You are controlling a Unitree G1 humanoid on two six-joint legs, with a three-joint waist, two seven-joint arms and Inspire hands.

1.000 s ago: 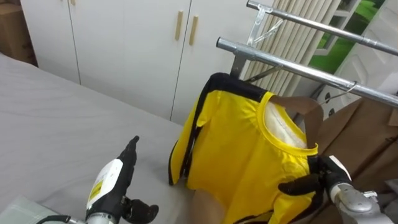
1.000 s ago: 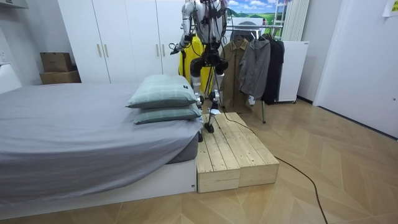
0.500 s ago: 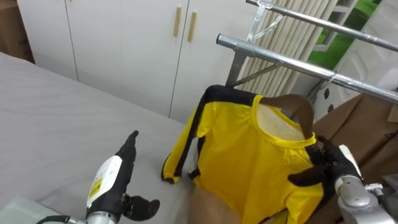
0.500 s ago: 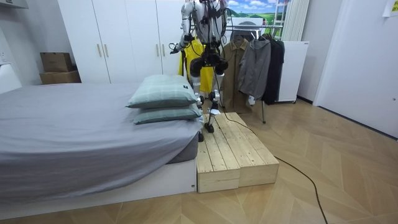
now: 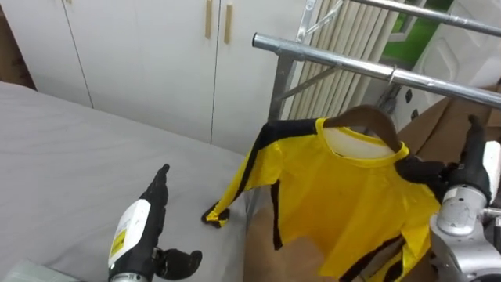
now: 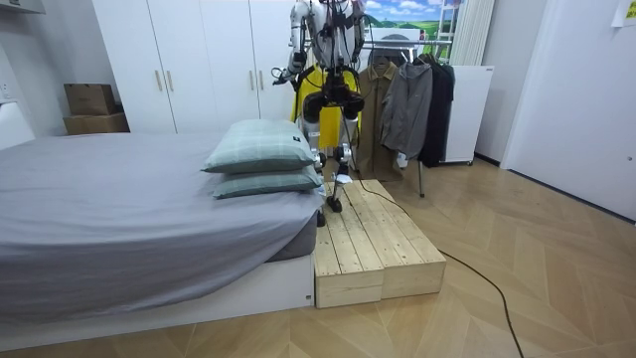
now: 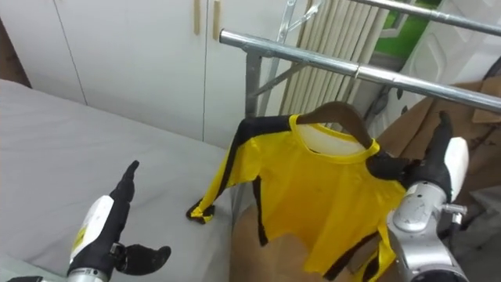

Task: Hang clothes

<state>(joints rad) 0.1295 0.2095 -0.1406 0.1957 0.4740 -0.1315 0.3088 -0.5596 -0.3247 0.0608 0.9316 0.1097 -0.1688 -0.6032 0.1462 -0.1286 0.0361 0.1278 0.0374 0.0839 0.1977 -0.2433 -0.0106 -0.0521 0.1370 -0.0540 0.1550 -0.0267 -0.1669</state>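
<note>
A yellow shirt (image 5: pixel 337 196) with black trim hangs on a brown wooden hanger (image 5: pixel 366 117), just below the metal rail (image 5: pixel 329 56) of the clothes rack. My right hand (image 5: pixel 419 168) is open beside the shirt's shoulder at the hanger's end. One black-edged sleeve (image 5: pixel 235 188) trails down to the bed's edge. I cannot tell whether the hanger's hook is on the rail. My left hand (image 5: pixel 145 223) is open over the bed at the lower left, fingers straight, holding nothing. In the room view I stand on a wooden platform (image 6: pixel 383 249) between bed and rack, with the yellow shirt (image 6: pixel 326 99) before me.
A grey bed (image 5: pixel 70 164) lies on my left, white wardrobe doors (image 5: pixel 141 55) behind it. A brown garment (image 5: pixel 442 125) hangs on the rail at the right. The room view shows more jackets (image 6: pixel 407 99) on the rack and pillows (image 6: pixel 258 149) on the bed.
My right hand has opened, risen and moved right, the hanger staying just under the rail; the shirt now hangs more spread out. The left hand has barely moved.
</note>
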